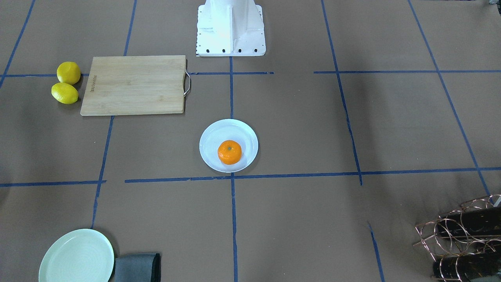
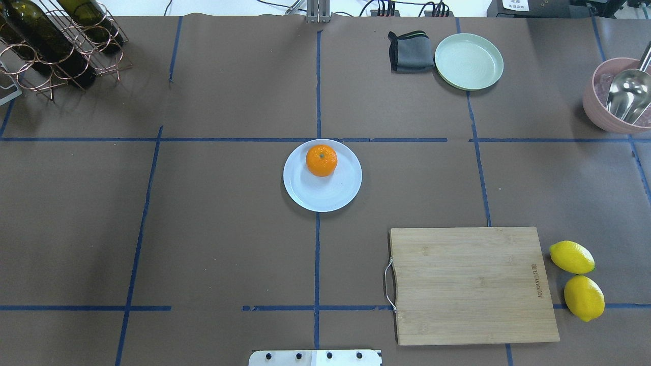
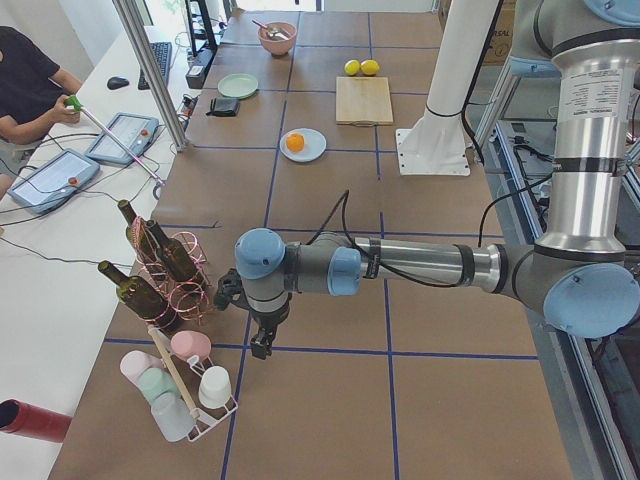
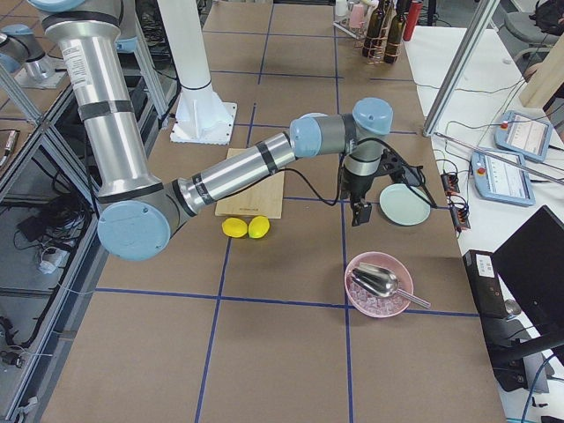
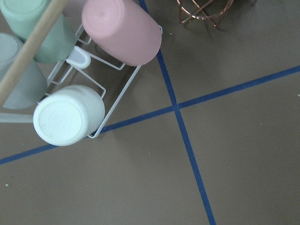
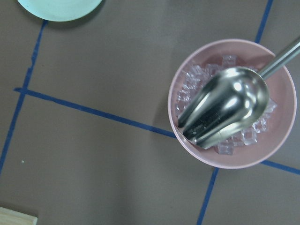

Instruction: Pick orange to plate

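The orange [image 1: 229,152] [image 2: 321,160] [image 3: 294,142] rests on the pale bluish-white plate [image 1: 211,135] [image 2: 325,195] [image 3: 312,148] at the middle of the table, toward the plate's far side from the robot. Neither gripper is near it. My left gripper [image 3: 262,345] hangs far off over the table's left end, beside a cup rack; only the left side view shows it, and it is open. My right gripper [image 4: 361,213] hangs over the right end near the mint-green plate, seen only in the right side view, open.
A wooden cutting board [image 2: 470,284] lies on the right with two lemons [image 2: 572,256] beside it. A mint-green plate [image 2: 468,61] and grey cloth [image 2: 411,51] sit far right. A pink bowl [image 6: 187,126] holds ice and a scoop. A wine rack [image 2: 56,46] and a cup rack [image 5: 117,93] stand at the left.
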{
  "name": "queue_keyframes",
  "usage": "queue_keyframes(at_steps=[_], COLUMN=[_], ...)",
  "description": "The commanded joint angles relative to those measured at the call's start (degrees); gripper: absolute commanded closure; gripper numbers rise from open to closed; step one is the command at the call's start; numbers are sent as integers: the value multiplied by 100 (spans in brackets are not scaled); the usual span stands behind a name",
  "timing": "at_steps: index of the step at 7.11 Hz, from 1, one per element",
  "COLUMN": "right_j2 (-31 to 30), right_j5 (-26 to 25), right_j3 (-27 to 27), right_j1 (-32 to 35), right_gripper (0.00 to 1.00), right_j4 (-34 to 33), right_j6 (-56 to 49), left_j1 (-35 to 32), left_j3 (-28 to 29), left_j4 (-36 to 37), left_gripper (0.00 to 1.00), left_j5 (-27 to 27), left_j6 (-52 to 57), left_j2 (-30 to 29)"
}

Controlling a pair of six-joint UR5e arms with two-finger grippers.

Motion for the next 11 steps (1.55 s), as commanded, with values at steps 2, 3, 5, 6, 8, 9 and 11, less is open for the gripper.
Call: queue_keyframes(at_steps=[2, 3, 5, 6, 8, 9, 11], right_j2=[-794, -945, -1120, -1235, -1271, -1367, -1543], right_j5=[412, 430, 571, 553, 588, 553, 527], right_j3=[-277, -269, -277, -391, -690, -725, -840], right_j1=[674, 832, 948, 948, 948, 948, 948], right_gripper=[0, 0, 0, 0, 0, 0, 0], right_j4=[271, 448, 467, 476, 467, 676, 1204], right_j6=[-625, -687, -626, -643, -608, -608, -337], left_j1=[-143, -143, -143, -143, -152, -152, -152], left_j3=[0, 35, 9, 9, 17, 9, 35], left_j4=[382, 382, 373, 373, 373, 373, 373], left_gripper=[0, 0, 0, 0, 0, 0, 0], left_j5=[-293, -357, -366, -357, -366, -366, -366], left_j6=[-58, -111, -269, -269, -269, -278, -269], left_j2=[44, 53, 62, 62, 62, 62, 62])
